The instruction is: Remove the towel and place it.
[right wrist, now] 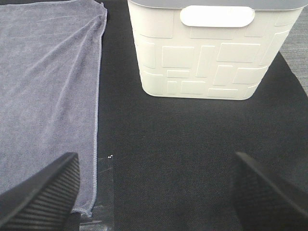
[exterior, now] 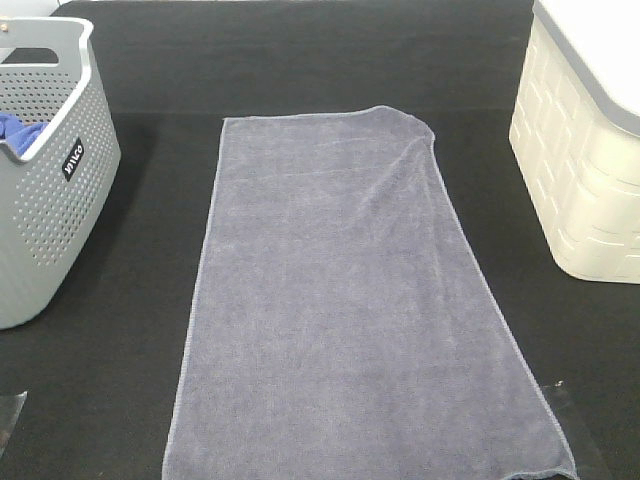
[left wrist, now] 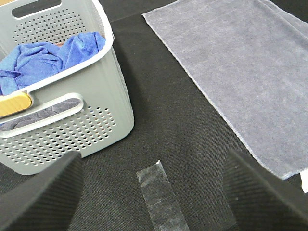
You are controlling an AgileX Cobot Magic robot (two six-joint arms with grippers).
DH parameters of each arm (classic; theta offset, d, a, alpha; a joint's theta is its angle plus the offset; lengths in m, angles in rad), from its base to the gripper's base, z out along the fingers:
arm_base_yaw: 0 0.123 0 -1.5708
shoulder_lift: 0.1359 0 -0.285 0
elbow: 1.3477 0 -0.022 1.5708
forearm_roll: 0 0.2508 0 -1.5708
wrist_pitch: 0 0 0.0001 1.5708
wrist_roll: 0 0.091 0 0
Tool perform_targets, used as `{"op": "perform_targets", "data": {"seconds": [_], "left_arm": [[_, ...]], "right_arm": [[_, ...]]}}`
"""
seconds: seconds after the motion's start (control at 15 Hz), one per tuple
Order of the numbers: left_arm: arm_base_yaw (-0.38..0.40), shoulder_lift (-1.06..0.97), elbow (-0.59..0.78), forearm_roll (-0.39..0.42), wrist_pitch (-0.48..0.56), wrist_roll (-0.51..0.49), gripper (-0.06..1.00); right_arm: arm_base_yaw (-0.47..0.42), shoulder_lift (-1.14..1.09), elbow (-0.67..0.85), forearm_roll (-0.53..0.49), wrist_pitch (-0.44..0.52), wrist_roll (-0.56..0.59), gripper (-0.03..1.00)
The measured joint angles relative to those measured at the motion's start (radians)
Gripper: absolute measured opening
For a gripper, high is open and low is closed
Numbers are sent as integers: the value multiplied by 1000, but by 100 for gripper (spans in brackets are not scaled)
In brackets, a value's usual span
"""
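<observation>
The left tool (left wrist: 153,192) stands wide, its two black ribbed pads spread apart with nothing between them, hanging over the black cloth-covered table (left wrist: 163,120) above a strip of clear tape (left wrist: 161,195). The right tool (right wrist: 154,192) is equally wide and empty, near the corner of the large greyish-lavender terry towel (exterior: 360,300).

That towel lies spread flat in the middle of the table, between the grey perforated plastic basket (left wrist: 103,96) on the left and the cream panelled plastic bin (right wrist: 202,62) on the right, touching neither. The basket holds a crumpled bright blue cloth (left wrist: 43,60).

The likely trouble lies in the grasp. A flat towel offers no raised fold, so a tool coming down on it may pinch the table cover as well, or close on too little pile and slip off. Lifting by one corner only would probably let the long cloth trail and drag, perhaps catching the basket rim or the tape. If the two tools lift unevenly, the towel may bunch or land crooked. The wrinkled far corner looks the easiest purchase.
</observation>
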Motion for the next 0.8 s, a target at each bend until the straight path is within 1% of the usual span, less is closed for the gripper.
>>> {"op": "perform_targets", "data": {"seconds": [0.8], "left_arm": [[0, 0, 0, 0, 0, 1, 76]], "right_arm": [[0, 0, 0, 0, 0, 0, 79]]}}
